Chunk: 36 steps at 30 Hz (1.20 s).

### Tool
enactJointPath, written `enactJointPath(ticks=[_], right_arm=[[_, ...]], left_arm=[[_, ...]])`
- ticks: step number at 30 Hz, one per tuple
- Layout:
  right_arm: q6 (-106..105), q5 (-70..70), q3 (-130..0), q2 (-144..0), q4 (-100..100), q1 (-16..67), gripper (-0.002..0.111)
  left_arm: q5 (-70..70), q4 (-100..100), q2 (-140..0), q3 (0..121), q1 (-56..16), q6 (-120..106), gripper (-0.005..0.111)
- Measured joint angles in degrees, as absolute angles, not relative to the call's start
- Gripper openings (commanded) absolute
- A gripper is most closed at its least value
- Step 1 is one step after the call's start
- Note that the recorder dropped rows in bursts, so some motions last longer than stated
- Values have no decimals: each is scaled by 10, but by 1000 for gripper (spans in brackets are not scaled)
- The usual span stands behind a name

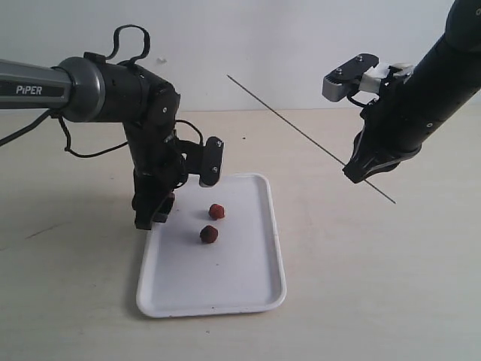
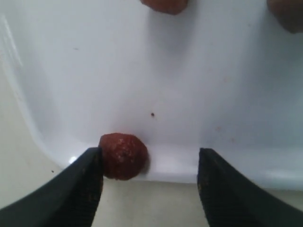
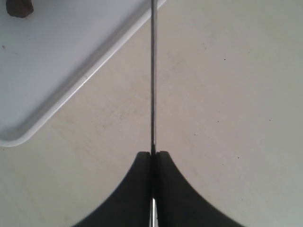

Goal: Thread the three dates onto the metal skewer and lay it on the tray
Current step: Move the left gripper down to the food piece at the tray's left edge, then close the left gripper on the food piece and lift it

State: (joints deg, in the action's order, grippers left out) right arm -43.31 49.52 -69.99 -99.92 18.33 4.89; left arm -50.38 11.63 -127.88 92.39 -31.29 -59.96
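Note:
The white tray (image 1: 225,278) lies on the table with two dates, one (image 1: 216,211) and another (image 1: 209,235), in its far half. The third date (image 2: 123,156) sits against the tray's rim (image 2: 189,94), touching one finger of my left gripper (image 2: 149,163), which is open and straddles it. In the exterior view that gripper (image 1: 154,212) stands low at the tray's far left corner, mostly hiding the date. My right gripper (image 3: 152,155) is shut on the thin metal skewer (image 3: 153,71). The skewer (image 1: 301,131) hangs slanted in the air right of the tray, held near its lower end by the right gripper (image 1: 361,174).
The beige table (image 1: 376,286) surrounds the tray, with a pale wall behind. The left arm's black cable (image 1: 90,154) loops beside it. The other two dates (image 2: 163,4) (image 2: 286,14) show at the edge of the left wrist view. One date (image 3: 19,7) and the tray corner (image 3: 57,56) show in the right wrist view.

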Motion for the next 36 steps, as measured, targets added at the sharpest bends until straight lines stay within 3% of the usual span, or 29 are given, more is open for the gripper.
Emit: enactJointPath(ticks=[36], right_arm=[[-434, 473, -700, -999, 183, 49, 0]], left_arm=[[-479, 223, -1286, 924, -313, -626, 53]])
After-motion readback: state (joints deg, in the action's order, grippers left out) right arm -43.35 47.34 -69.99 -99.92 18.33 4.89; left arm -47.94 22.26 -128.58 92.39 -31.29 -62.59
